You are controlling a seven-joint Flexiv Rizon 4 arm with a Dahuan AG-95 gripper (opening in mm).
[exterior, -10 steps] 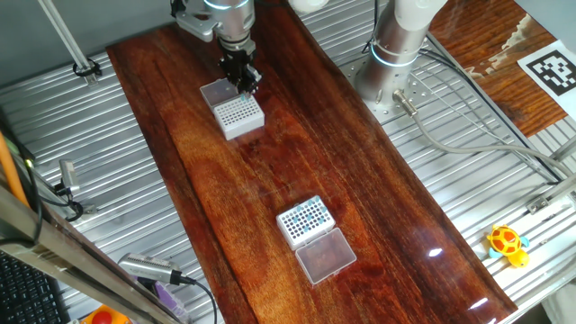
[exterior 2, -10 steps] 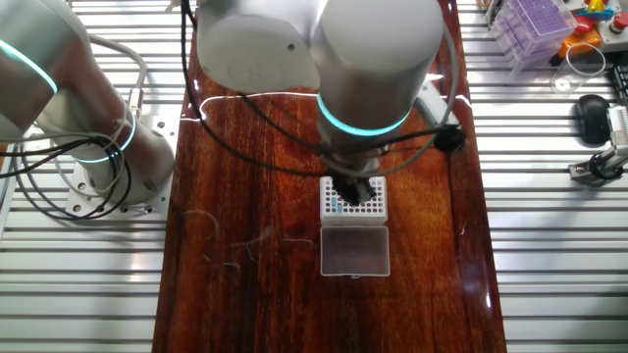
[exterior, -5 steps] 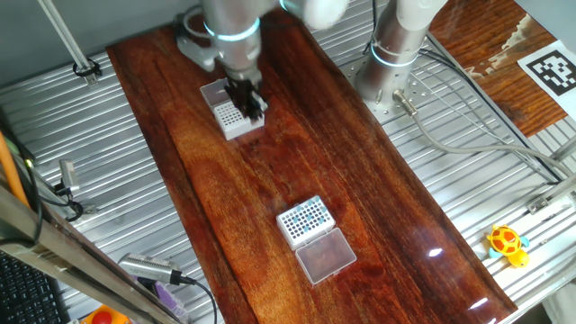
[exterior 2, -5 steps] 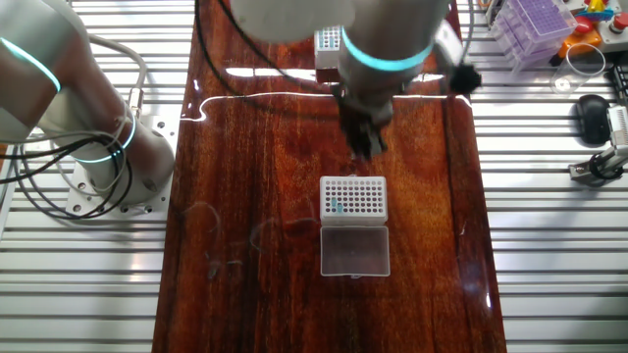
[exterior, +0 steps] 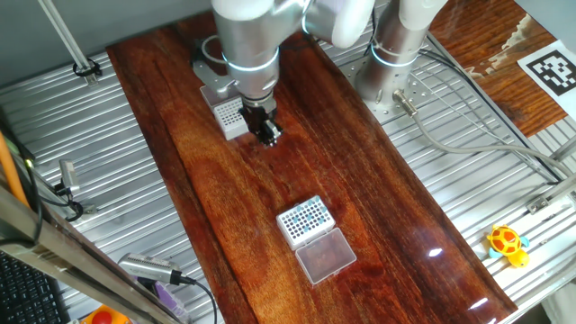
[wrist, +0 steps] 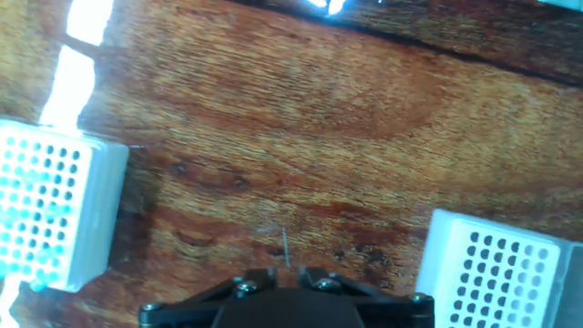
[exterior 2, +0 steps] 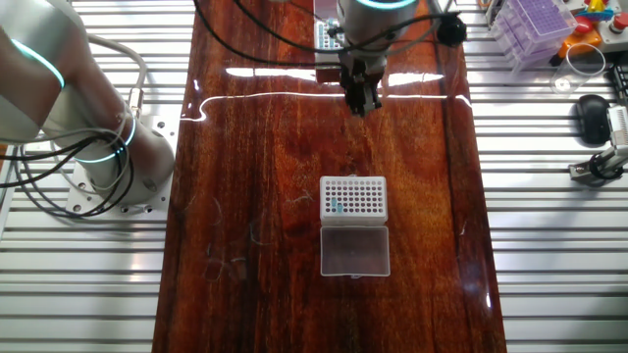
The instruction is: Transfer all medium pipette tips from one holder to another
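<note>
Gripper (exterior: 268, 133) moved off near holder (exterior: 230, 117) over table (exterior: 360, 180); fingers' spread indiscernible, any held tip hidden.

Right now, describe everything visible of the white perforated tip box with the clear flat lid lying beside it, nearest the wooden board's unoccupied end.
The white perforated tip box is a small plastic block with a grid of holes on top, many showing blue pipette tips. It sits flat on the wooden board, its clear lid lying open against one side. The gripper is apart from it.

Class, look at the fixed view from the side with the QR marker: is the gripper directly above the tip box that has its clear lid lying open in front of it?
No. The gripper hangs over bare wood beside the far box, well away from the near box with its clear lid.
</note>
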